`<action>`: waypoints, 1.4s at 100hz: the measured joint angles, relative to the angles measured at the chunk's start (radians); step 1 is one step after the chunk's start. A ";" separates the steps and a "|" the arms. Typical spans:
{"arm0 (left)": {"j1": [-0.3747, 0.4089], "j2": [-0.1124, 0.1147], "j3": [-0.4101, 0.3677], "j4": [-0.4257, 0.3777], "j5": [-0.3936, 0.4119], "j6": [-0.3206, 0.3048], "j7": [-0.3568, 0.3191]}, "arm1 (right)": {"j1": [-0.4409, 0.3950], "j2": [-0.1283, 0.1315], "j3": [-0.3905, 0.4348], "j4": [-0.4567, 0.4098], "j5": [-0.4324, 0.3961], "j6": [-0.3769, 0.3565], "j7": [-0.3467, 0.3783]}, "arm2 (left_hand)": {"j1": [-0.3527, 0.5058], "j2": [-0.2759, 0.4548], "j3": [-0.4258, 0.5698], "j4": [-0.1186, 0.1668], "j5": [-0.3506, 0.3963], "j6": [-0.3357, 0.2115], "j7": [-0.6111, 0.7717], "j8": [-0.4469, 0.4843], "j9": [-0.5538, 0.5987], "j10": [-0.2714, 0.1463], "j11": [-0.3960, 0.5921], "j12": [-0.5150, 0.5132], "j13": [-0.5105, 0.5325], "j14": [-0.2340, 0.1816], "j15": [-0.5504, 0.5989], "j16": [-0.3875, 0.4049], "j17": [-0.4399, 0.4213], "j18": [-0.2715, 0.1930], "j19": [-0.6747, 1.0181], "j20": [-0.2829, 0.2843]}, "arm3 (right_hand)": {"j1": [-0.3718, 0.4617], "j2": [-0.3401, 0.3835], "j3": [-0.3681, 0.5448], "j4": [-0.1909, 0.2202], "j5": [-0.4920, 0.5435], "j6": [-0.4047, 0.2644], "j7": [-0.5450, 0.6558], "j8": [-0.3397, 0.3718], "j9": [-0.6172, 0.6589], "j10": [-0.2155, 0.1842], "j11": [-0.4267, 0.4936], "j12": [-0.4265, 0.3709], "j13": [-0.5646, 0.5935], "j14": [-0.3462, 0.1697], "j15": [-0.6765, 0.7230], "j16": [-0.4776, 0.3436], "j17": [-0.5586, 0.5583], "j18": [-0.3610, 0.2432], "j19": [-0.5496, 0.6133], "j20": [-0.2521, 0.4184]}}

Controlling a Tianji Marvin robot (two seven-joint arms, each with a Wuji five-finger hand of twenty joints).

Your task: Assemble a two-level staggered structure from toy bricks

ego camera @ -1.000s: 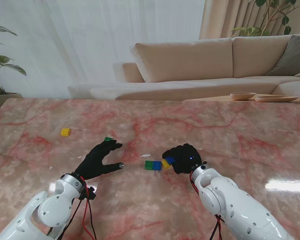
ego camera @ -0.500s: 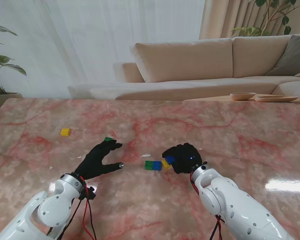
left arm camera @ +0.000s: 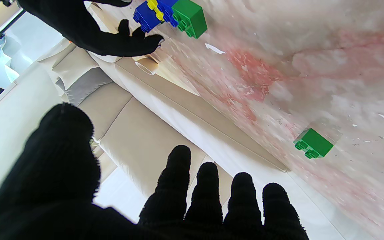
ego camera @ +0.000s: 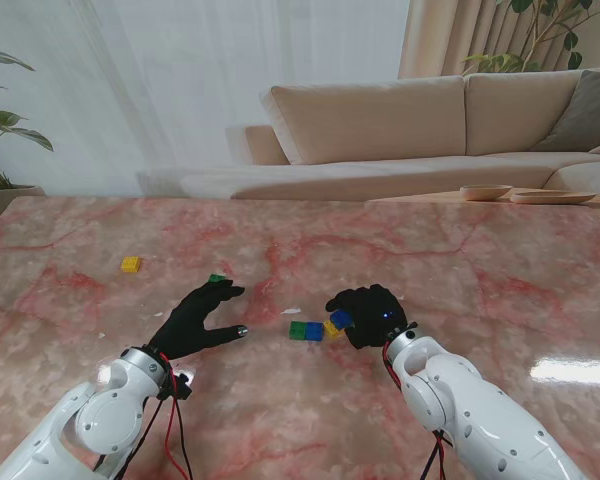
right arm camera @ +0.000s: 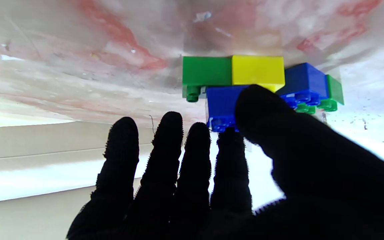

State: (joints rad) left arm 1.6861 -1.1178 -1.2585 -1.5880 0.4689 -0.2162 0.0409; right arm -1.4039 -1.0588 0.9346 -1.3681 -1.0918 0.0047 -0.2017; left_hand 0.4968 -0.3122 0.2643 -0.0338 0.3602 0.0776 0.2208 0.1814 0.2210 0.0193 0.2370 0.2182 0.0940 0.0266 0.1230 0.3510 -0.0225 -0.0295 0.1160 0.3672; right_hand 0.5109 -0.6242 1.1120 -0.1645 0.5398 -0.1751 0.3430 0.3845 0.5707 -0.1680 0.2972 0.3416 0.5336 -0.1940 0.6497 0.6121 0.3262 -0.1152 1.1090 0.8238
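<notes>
My right hand [ego camera: 365,315] pinched a blue brick [right arm camera: 223,106] between thumb and forefinger, pressed onto the bottom row of green [ego camera: 297,330], blue [ego camera: 314,331] and yellow [ego camera: 331,327] bricks at mid-desk [ego camera: 460,260]. My left hand [ego camera: 195,320] rested spread and held nothing, just nearer to me than a loose green brick [ego camera: 216,278]. A loose yellow brick [ego camera: 130,264] lay well apart, far left.

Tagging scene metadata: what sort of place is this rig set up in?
Most likely a home living room or a staged one: a beige sofa behind the pink marble table, sheer curtains over a window, and a leafy houseplant at the left edge.
</notes>
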 measured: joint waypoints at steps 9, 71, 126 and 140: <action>0.000 0.000 -0.001 0.000 0.000 -0.001 0.000 | -0.032 0.001 0.041 -0.043 -0.017 -0.003 0.007 | 0.000 0.000 0.000 0.000 0.000 0.000 0.000 0.000 0.000 0.000 0.000 0.000 0.000 0.000 0.000 0.000 0.000 0.000 0.000 0.000 | -0.003 0.000 0.000 0.000 0.001 0.013 0.005 0.001 -0.009 0.010 0.002 0.000 0.000 0.003 -0.005 0.000 -0.008 0.001 -0.010 0.000; -0.001 0.000 0.000 0.002 0.001 -0.012 0.009 | -0.067 -0.020 0.044 -0.116 -0.002 0.113 -0.130 | -0.009 0.000 0.000 0.000 0.000 0.000 0.000 0.000 0.000 0.000 0.000 0.000 0.000 0.000 0.000 0.000 0.000 0.000 0.000 0.000 | 0.022 -0.044 -0.135 -0.070 0.306 -0.164 0.519 0.203 0.504 -0.041 0.312 0.507 0.465 -0.002 0.326 0.141 0.371 0.004 0.348 -0.010; -0.001 0.000 0.002 0.003 -0.001 -0.012 0.006 | 0.015 -0.031 -0.023 -0.001 0.050 0.110 -0.138 | -0.009 0.000 0.014 0.000 0.000 0.000 0.000 0.000 0.000 0.000 0.000 0.000 0.000 0.000 0.000 0.000 0.000 0.000 0.000 0.000 | 0.049 -0.079 -0.113 -0.070 0.314 -0.164 0.520 0.115 0.550 -0.044 0.278 0.507 0.497 -0.002 0.335 0.143 0.404 0.004 0.375 -0.024; -0.002 0.000 0.002 0.003 -0.001 -0.012 0.004 | 0.027 -0.032 -0.032 0.016 0.061 0.109 -0.137 | -0.009 0.000 0.015 0.000 0.000 0.000 0.000 0.000 0.000 0.000 0.000 0.000 0.000 0.000 0.000 0.000 0.000 0.000 0.000 0.000 | 0.050 -0.080 -0.102 -0.070 0.314 -0.164 0.521 0.114 0.550 -0.044 0.274 0.507 0.497 -0.002 0.328 0.143 0.399 0.004 0.375 -0.024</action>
State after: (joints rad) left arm 1.6838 -1.1178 -1.2565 -1.5847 0.4682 -0.2283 0.0448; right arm -1.3769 -1.0906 0.9027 -1.3524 -1.0304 0.1136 -0.3384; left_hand 0.4878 -0.3122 0.2795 -0.0335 0.3602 0.0776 0.2208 0.1814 0.2210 0.0193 0.2370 0.2182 0.0940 0.0266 0.1230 0.3510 -0.0225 -0.0293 0.1157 0.3672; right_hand 0.5604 -0.7041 1.0102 -0.2348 0.8540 -0.3395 0.8636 0.4990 1.1203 -0.2117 0.5711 0.8490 1.0303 -0.1961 0.9778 0.7548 0.7249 -0.1110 1.4839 0.7993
